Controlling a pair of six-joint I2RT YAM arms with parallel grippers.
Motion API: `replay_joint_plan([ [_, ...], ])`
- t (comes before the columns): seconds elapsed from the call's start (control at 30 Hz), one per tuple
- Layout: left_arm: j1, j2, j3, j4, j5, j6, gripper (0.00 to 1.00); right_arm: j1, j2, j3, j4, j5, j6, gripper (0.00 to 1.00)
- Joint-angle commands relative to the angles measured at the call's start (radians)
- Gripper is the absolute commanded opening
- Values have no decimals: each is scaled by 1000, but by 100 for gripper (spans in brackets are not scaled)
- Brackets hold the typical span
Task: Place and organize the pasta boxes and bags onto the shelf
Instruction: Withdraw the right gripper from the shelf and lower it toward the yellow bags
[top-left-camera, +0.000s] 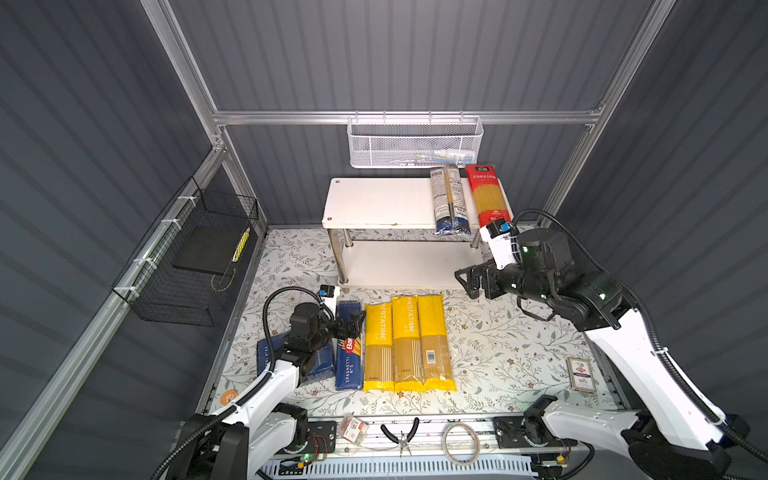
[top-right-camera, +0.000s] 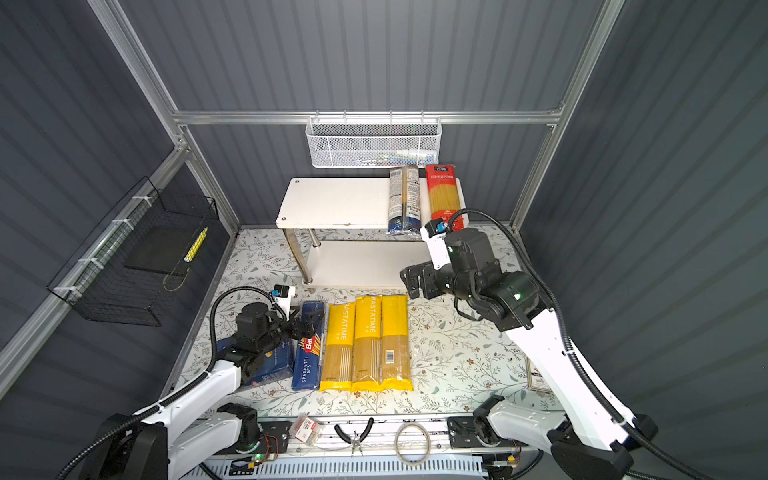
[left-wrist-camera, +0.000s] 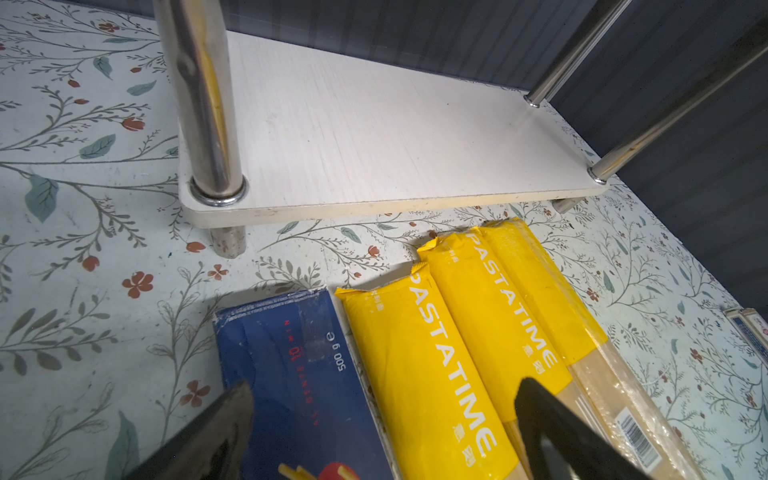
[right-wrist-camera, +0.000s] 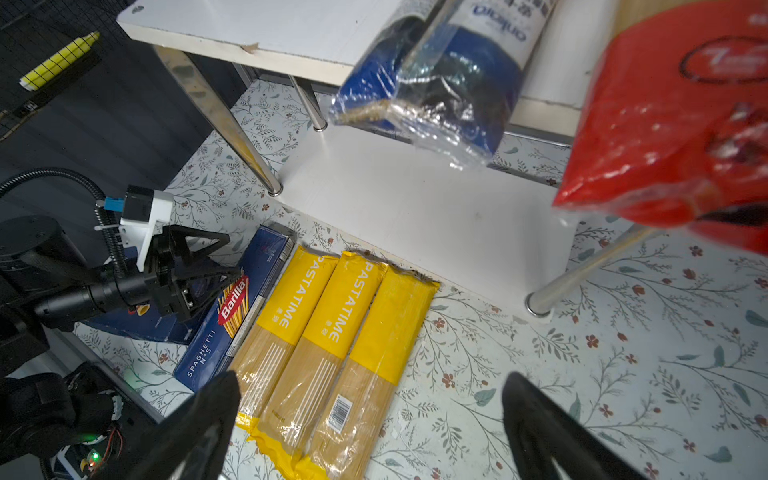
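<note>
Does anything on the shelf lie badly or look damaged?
Yes. On the shelf's top board, the blue and silver bag and the red bag both stick out past the front edge, so their ends hang in the air. That edge also has a small chip, seen in the right wrist view.

Both top views look steeply down from above the robot's base toward the back wall (top-left-camera: 395, 62), over the table (top-left-camera: 498, 353) and shelf (top-left-camera: 386, 201); both wrist cameras sit low and close (the left nearest), sharing the yellow pasta bags (left-wrist-camera: 436, 353) and the shelf's lower board (right-wrist-camera: 415, 199).
</note>
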Motion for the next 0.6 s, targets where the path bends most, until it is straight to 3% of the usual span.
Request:
replay_joint_plan([
  [0.0, -1, -1, -8, 11, 7, -4, 99, 8, -50, -77, 15, 13, 2, 99],
  [0.57, -1, 10, -6, 17, 4, -4, 99, 8, -193, -450, 137, 75, 210, 99],
])
